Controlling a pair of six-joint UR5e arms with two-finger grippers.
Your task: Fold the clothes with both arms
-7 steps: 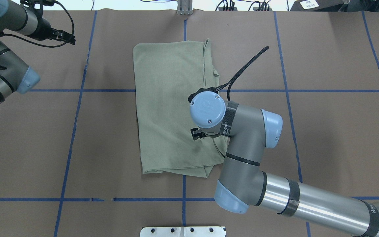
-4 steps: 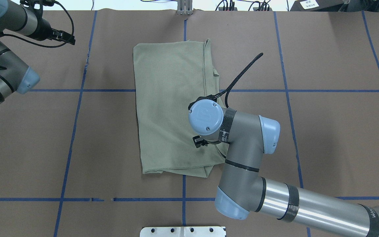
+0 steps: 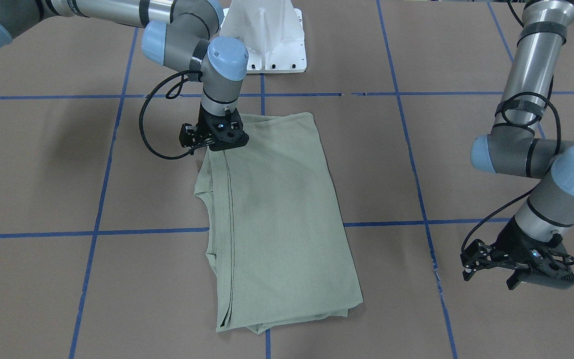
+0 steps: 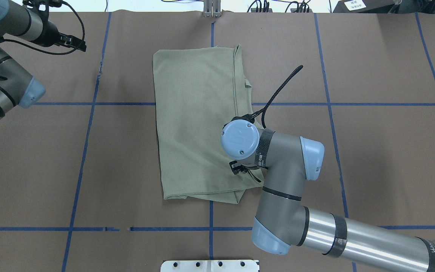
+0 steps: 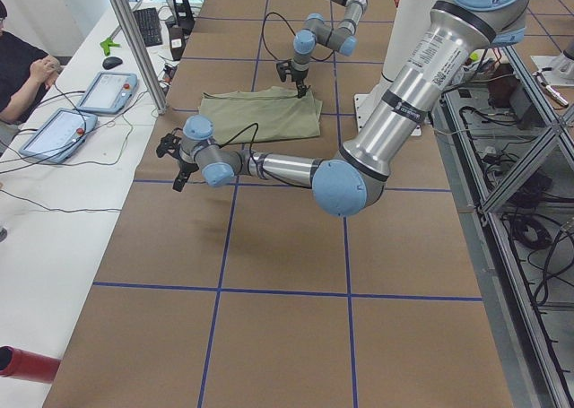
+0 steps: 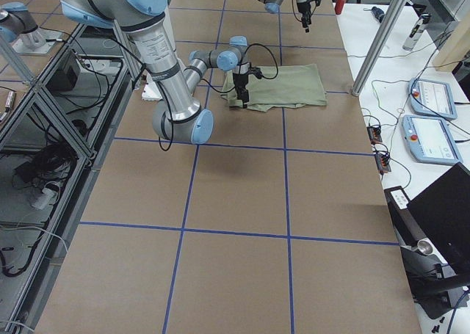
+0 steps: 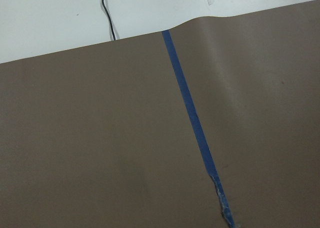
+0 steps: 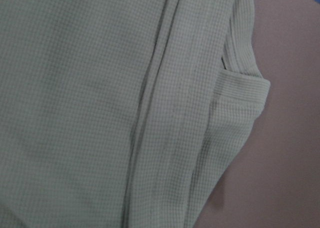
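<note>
pale sage-green knit shirt (image 3: pixel 277 209) folded lengthwise, crosswise fold likely remaining | right gripper (image 3: pixel 224 142) over its upper-left corner | left gripper (image 3: pixel 541 281) aside, lower right | both grippers open

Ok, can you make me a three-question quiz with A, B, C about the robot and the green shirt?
1. Where is the right gripper? A over the shirt; B far away from it; C underneath it.
2. What colour are the tape lines on the table? A red; B blue; C yellow.
3. How is the shirt? A hanging in the air; B rolled in a ball; C folded and lying flat.
Answers: 1 A, the front view shows it above the shirt's corner. 2 B, blue lines cross the brown top. 3 C, it lies as a long flat rectangle.
</note>
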